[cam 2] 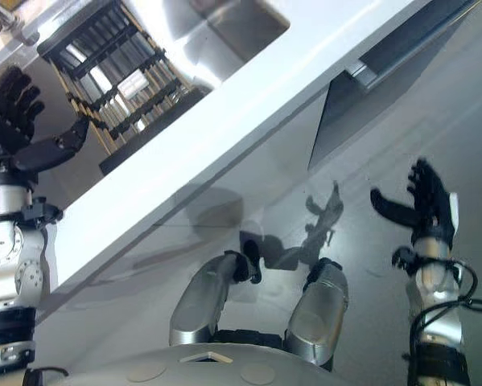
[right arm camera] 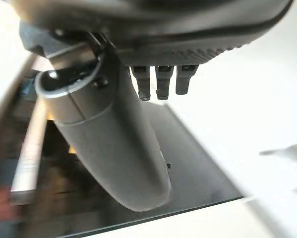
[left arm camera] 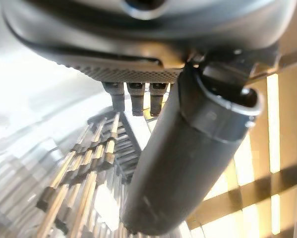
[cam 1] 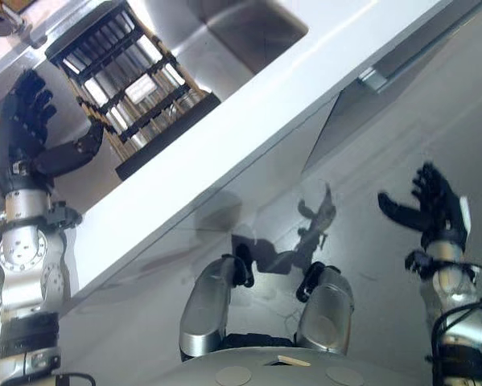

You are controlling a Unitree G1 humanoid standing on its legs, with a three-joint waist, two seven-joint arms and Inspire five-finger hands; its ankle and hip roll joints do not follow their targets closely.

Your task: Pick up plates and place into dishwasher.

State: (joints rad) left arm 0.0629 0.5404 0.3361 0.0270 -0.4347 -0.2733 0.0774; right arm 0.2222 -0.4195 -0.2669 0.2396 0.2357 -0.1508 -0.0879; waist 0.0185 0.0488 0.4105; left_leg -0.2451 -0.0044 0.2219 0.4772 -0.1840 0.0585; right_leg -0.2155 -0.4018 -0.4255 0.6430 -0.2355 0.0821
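Observation:
A black dish rack (cam 1: 132, 80) with wooden bars lies across the sink at the upper left, and no plates stand in it. My left hand (cam 1: 27, 129) is raised just left of the rack, open, with its thumb (left arm camera: 188, 163) stretched toward the rack's bars (left arm camera: 89, 168) and nothing in it. Far to the right, below the counter's edge, my right hand (cam 1: 434, 205) is open and empty, its thumb (right arm camera: 108, 144) held out. A grey cabinet front (cam 2: 361, 112) with a silver handle (cam 2: 363, 74) sits under the counter.
A steel sink basin (cam 1: 249, 32) lies under the rack and to its right. The white counter (cam 1: 265, 104) runs slantwise across the view, with glossy grey floor (cam 1: 369, 265) below it.

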